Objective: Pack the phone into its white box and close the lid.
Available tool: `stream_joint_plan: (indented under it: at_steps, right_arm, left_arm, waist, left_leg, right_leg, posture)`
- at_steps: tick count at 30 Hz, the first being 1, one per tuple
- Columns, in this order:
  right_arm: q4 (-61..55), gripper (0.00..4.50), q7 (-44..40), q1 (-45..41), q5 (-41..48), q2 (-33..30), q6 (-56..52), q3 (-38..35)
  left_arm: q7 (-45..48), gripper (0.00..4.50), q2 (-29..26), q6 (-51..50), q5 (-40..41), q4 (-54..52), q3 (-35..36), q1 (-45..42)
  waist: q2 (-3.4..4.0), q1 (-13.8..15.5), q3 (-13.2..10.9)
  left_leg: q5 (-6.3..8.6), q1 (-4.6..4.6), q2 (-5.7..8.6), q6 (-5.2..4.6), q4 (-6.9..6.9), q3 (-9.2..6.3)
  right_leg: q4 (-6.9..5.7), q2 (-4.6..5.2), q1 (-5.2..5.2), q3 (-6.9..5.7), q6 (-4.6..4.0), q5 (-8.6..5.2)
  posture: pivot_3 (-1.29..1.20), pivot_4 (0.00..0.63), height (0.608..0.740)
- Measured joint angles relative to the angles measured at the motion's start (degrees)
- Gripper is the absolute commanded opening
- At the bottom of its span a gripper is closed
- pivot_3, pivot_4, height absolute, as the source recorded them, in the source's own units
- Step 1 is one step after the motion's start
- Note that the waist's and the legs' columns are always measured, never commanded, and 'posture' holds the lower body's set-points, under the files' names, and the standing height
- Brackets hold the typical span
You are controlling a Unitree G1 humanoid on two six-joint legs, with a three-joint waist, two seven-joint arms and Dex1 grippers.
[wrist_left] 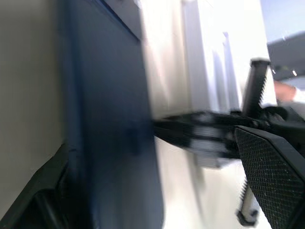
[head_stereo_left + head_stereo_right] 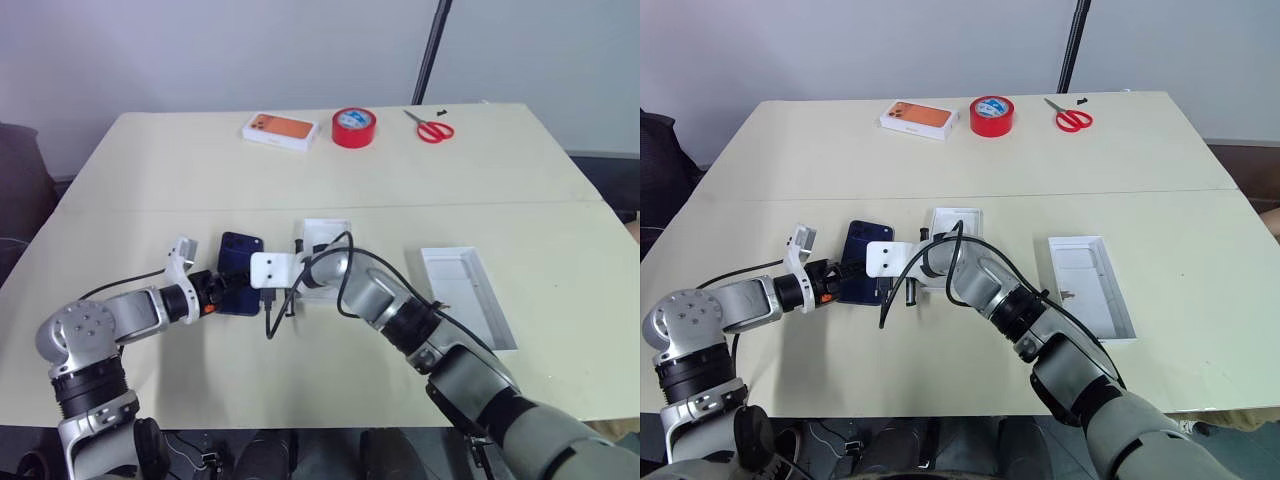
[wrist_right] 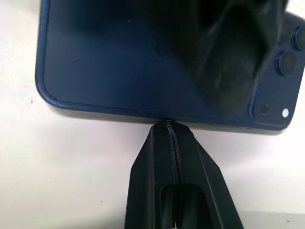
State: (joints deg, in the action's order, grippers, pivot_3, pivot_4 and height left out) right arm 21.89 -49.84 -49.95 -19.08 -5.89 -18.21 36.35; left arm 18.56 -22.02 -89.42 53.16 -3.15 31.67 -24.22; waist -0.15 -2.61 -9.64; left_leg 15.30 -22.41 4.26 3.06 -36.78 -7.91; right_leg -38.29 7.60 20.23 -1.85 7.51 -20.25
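The dark navy phone (image 2: 240,262) lies flat on the table, back up, with its camera cluster (image 3: 286,57) in one corner. My left gripper (image 2: 222,291) is open at the phone's left edge, which sits between its fingers, close against one of them. My right gripper (image 3: 167,123) is shut and empty, its tips touching the phone's long edge from the right. The lid (image 2: 325,232) lies open side up just right of the phone, partly hidden by my right arm. The shallow white box (image 2: 468,296) lies open further right.
A white box with an orange phone picture (image 2: 280,130), a red tape roll (image 2: 353,127) and red scissors (image 2: 430,128) lie along the table's far edge. A black cable (image 2: 345,262) loops off my right wrist over the lid.
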Motion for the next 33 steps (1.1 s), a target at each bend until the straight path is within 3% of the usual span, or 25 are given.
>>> stream_joint_plan:
  at_steps: [2,6,15,18,20,26,32,33]
  right_arm:
    - [0.00,0.00,-0.04,0.05,-0.05,-0.24,0.36,0.00]
    - [0.01,0.00,-0.02,0.07,-0.41,-0.49,1.19,0.04]
    - [-0.84,0.00,-0.88,0.68,0.34,-0.23,-0.23,-0.99]
    - [-0.88,0.00,-0.96,0.73,0.75,-0.16,-0.54,-1.18]
    - [-0.89,0.00,-0.95,0.81,0.84,-0.26,-0.65,-1.31]
    - [-0.89,0.00,0.44,1.97,3.12,0.31,-0.89,-4.48]
    - [-7.57,0.00,2.45,3.07,16.45,6.43,-8.01,-18.17]
    - [-9.17,0.25,2.19,3.06,18.57,6.71,-9.58,-19.81]
  left_arm:
    - [0.22,3.63,-0.68,-0.04,-0.30,1.33,-0.03,-0.19]
    - [0.06,1.82,-0.75,0.00,-1.49,3.50,0.22,-0.06]
    - [1.57,1.82,0.04,-0.23,-1.26,2.11,0.30,2.02]
    - [1.16,1.02,0.30,-0.32,-1.40,2.10,0.81,2.22]
    - [1.77,0.15,1.06,-0.66,-0.56,2.11,1.47,2.54]
    - [1.59,0.15,1.80,-1.60,0.76,2.25,3.09,2.85]
    - [-0.08,0.15,4.11,-2.62,5.36,7.12,8.03,2.49]
    - [-0.10,0.13,4.09,-2.62,6.06,7.63,8.37,2.51]
  waist:
    - [0.00,-0.01,0.00]
    - [0.00,-0.01,0.00]
    - [-0.01,0.01,0.00]
    - [-0.01,0.01,0.00]
    - [-0.01,0.00,0.00]
    - [-0.04,-0.02,0.00]
    - [-0.05,0.04,-0.01]
    - [-0.07,0.09,-0.02]
  left_leg:
    - [0.00,0.00,0.00,0.00,0.00,0.02]
    - [0.00,-0.01,0.00,0.00,0.02,0.02]
    - [0.00,-0.01,-0.02,0.00,0.03,0.03]
    - [0.00,-0.01,-0.02,0.00,0.03,0.03]
    - [0.00,-0.01,-0.02,0.00,0.04,0.04]
    - [-0.01,-0.03,-0.04,0.02,0.07,0.05]
    - [-0.03,-0.07,-0.07,0.04,0.12,0.06]
    - [-0.02,-0.07,-0.06,0.04,0.13,0.06]
  right_leg:
    - [0.00,0.00,0.01,0.00,0.00,0.00]
    - [0.00,0.00,0.04,0.01,0.00,0.00]
    - [0.02,0.00,0.05,0.01,0.00,0.00]
    - [0.01,0.00,0.05,0.02,0.00,0.00]
    - [0.02,0.00,0.05,0.02,0.00,0.00]
    - [0.02,-0.02,0.07,0.03,0.00,0.00]
    - [0.01,-0.03,0.14,0.03,0.00,0.00]
    - [0.03,-0.02,0.12,0.03,0.00,0.00]
  posture:
    - [0.00,0.150,0.740]
    - [0.00,0.150,0.740]
    - [0.00,0.150,0.740]
    - [0.00,0.150,0.740]
    - [0.00,0.150,0.740]
    - [0.00,0.150,0.740]
    - [0.00,0.150,0.740]
    - [0.00,0.150,0.740]
